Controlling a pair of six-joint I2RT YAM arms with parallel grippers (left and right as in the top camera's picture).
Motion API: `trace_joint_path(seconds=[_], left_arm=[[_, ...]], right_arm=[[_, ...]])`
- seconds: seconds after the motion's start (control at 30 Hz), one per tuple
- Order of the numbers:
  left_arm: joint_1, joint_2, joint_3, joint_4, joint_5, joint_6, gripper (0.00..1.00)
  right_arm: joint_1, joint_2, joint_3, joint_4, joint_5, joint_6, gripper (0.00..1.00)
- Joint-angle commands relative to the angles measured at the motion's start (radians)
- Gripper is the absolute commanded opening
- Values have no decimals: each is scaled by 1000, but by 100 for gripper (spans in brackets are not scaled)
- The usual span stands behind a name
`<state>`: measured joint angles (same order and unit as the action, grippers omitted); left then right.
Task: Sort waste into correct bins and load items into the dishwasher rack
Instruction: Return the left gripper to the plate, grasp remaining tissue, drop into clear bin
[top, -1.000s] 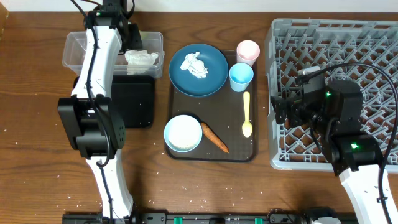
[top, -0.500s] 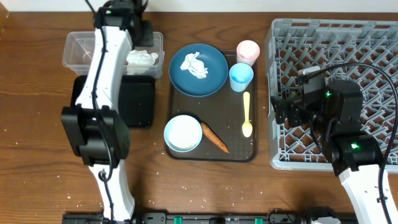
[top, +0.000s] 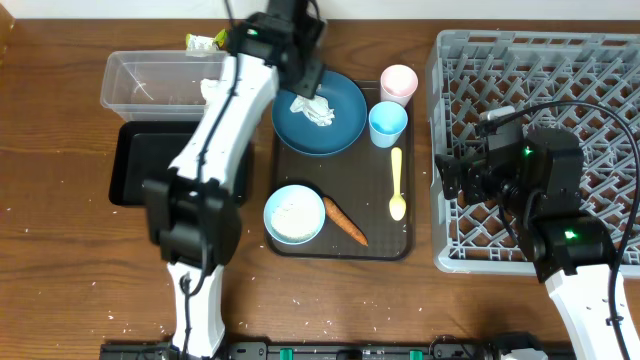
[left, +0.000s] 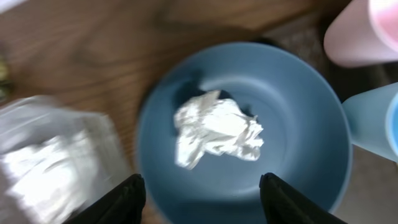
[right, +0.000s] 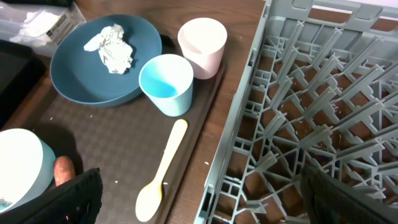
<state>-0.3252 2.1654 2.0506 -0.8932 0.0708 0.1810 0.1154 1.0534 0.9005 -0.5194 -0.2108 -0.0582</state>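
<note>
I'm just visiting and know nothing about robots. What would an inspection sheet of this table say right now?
Surface: wooden table, scattered white specks.
Job's things: tissue on blue plate; bowl, carrot, spoon, pink cup, blue cup on brown tray; no dishes seen in rack.
Clutter: wrapper at clear tub's far edge.
Grippers: left gripper open above tissue; right gripper open, empty.
Cables: black cable over rack.
Surroundings: nothing seen.

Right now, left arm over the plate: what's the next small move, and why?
Probably lower the left gripper straight onto the crumpled tissue and close. It is open and empty, and in the wrist view the tissue lies just ahead of it on the blue plate. That plate shouldn't go to the rack with waste on it.
</note>
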Motion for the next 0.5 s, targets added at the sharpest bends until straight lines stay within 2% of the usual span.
trace_joint_path(seconds=[0.0, 0.23, 0.43, 0.47], left_arm=[[-8, 104, -19, 25, 8, 29, 64], [-15, 229, -19, 73, 8, 28, 75], [-15, 262, -19, 77, 8, 28, 76], [-15, 262, -19, 77, 8, 28, 73]], right_arm=[[10, -2, 21, -1, -11, 13, 99], [10, -2, 21, -2, -11, 13, 99], [10, -2, 21, -1, -11, 13, 99], [10, -2, 21, -1, -11, 13, 99]])
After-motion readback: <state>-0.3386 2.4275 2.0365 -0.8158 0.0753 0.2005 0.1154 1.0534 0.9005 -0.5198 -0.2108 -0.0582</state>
